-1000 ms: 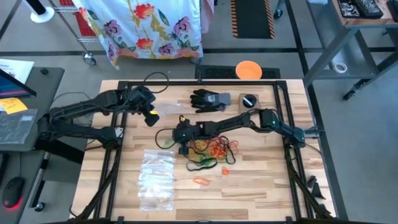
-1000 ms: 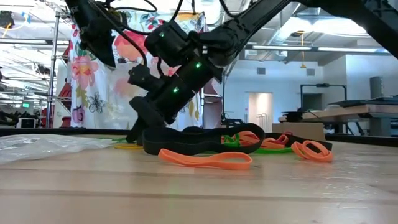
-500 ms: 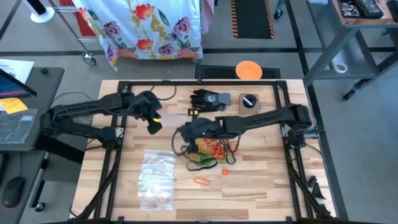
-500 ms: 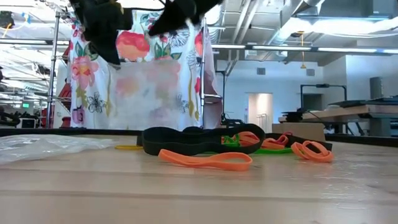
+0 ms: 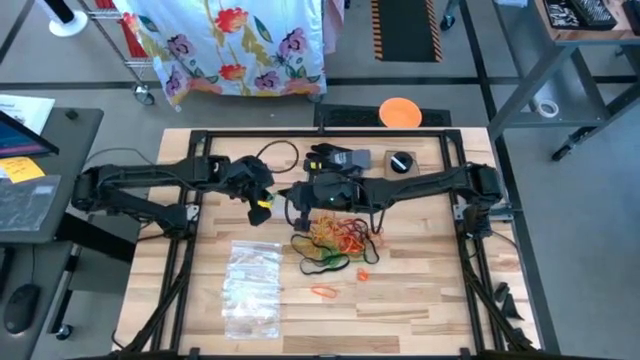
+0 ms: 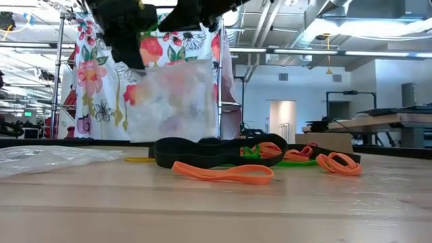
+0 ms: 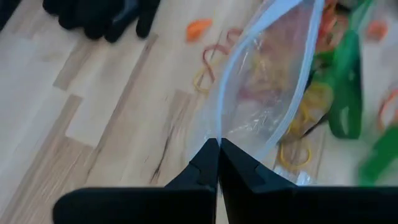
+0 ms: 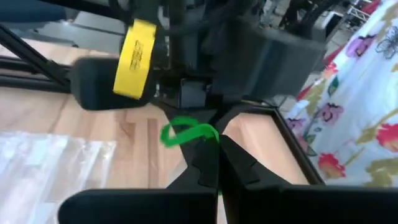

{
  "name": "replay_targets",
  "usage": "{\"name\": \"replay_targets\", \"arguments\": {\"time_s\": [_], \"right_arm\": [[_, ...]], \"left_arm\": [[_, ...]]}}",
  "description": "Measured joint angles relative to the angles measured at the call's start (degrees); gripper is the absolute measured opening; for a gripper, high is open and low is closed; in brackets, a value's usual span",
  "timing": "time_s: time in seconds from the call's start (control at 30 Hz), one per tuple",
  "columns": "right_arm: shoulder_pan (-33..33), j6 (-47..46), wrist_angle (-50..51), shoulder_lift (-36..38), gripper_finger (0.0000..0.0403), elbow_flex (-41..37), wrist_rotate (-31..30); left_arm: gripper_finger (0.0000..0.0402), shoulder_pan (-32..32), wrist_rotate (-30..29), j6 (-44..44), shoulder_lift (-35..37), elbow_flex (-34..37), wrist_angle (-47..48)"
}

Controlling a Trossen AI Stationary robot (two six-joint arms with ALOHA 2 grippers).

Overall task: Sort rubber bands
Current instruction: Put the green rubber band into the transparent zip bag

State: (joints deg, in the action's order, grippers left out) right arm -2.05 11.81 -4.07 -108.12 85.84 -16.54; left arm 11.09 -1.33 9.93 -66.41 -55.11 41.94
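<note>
A: Above the table (image 5: 420, 290), the left gripper (image 7: 218, 149) holds a clear bag (image 6: 172, 101) up by its rim, fingers clenched on the plastic. What has changed?

B: Half a second ago the bag hung faint and blurred in the low view; now it hangs broad and plain before the floral cloth (image 6: 101, 81). From above, both arms have drawn closer together near the table's middle.

A: And the right gripper (image 8: 214, 149)?

B: Pinched tight on 1 green band (image 8: 186, 134), right beside the left gripper. A second ago it was down at the pile; now it is up at the bag's mouth.

A: Where are the other bands?

B: The pile (image 5: 340, 240) lies on the wood below the grippers: orange, green, yellow, red and black loops tangled together. 1 orange band (image 5: 322, 292) lies apart, nearer the front edge, as before. In the low view it lies in front of a black band (image 6: 202, 152).

A: Anything else?

B: A glove (image 5: 335, 158) lies at the far side, and more bags (image 5: 250, 285) lie flat at the front left, both unmoved.
</note>
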Motion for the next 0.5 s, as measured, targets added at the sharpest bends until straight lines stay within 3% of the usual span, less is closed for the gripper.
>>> {"name": "replay_targets", "arguments": {"time_s": [0.13, 0.5], "right_arm": [[-0.23, -1.16, 0.98, 0.02, 0.0000, 0.02, -1.48], [-1.76, -5.32, 9.25, 0.00, 0.0000, 0.04, -5.49]], "left_arm": [[0.0000, 1.27, 5.36, 0.64, 0.00, -0.22, -0.13], [0.0000, 2.56, 7.09, 2.97, 0.00, -0.26, -0.29]]}}
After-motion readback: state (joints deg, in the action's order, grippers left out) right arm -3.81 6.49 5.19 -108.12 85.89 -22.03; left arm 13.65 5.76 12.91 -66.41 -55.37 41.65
